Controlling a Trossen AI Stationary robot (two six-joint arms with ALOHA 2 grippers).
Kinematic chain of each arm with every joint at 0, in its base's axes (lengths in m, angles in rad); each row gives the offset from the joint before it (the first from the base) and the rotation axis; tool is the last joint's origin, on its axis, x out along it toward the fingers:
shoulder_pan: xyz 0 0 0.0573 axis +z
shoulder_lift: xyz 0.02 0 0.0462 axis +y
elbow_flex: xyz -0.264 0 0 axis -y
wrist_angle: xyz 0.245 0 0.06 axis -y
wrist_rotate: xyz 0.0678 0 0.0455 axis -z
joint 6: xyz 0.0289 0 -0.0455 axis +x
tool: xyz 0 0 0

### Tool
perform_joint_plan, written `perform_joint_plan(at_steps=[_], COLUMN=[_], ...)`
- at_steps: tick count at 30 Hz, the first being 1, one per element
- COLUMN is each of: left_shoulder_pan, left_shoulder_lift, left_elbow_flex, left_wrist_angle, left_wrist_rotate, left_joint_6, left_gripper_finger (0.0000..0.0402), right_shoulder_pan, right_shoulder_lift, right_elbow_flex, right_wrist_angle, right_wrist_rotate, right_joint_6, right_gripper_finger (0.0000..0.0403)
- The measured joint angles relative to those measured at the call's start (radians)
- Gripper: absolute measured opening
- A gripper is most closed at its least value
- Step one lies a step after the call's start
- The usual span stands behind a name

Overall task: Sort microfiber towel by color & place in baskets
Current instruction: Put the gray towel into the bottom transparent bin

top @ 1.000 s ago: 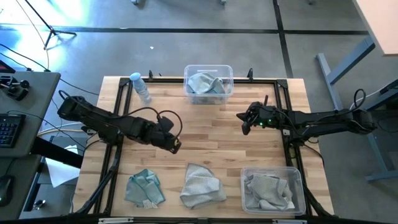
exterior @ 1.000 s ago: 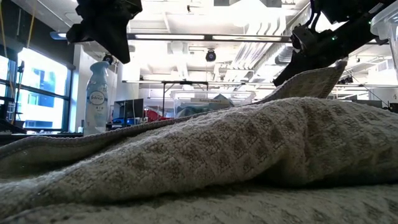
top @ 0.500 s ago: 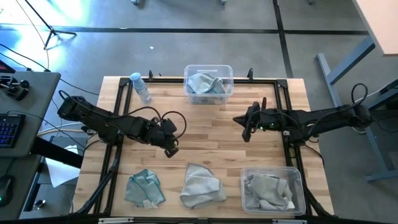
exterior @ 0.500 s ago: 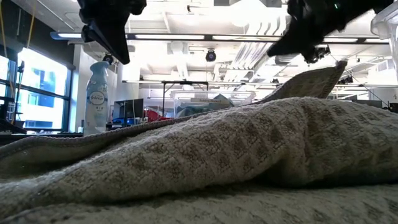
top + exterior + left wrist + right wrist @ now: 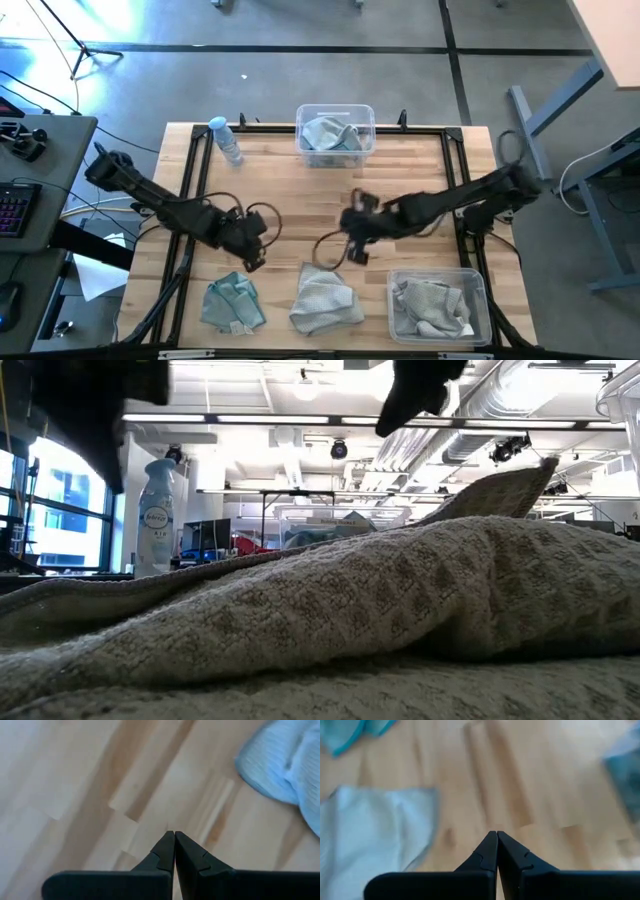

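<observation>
**Both claws pressed together over bare wood, two cloths loose on the desk**

At the far left edge of the desk (image 5: 300,215) a Febreze spray bottle (image 5: 227,141) with a blue top stands near the back corner. In front of it the left arm reaches in from the left side, and the left claw (image 5: 252,262) hangs above bare planks with its fingers together and nothing between them; its wrist camera shows the two dark tips meeting over the wood. Just beside it, toward the front edge, lies a teal towel (image 5: 233,302), crumpled and flat on the desk.

Next along the front edge sits a pale grey towel (image 5: 324,299), loosely folded; the low view is filled by its weave. At the back edge, in the middle, one clear basket (image 5: 335,131) holds blue-teal cloth.

The right arm stretches across from the right side, and the right claw (image 5: 357,248) is over the desk's middle, just behind the grey towel, its fingers also closed on nothing.

At the front right corner the second clear basket (image 5: 437,306) holds grey cloth.
</observation>
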Motion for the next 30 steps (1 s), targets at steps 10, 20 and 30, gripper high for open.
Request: perform_joint_plan(at_steps=[10,20,30], left_shoulder_pan=[-0.159,-0.242,-0.263], left_shoulder_lift=[-0.118,-0.118,-0.118], left_elbow_flex=[-0.163,-0.163,-0.163], left_wrist_angle=[0.162,0.179,0.178], left_wrist_rotate=[-0.003,-0.015,-0.04], left_joint_6=[-0.124,-0.143,-0.151], left_gripper_finger=[0.0,0.0,0.0], right_shoulder_pan=[0.101,0.157,0.156], right_shoulder_lift=[0.39,0.619,0.713], right_elbow_flex=[0.465,0.673,0.683], right_wrist_angle=[-0.327,-0.374,-0.36], right_wrist_rotate=[-0.103,-0.226,-0.273], right_joint_6=[-0.011,-0.002,0.097], right_gripper_finger=[0.0,0.0001,0.0104])
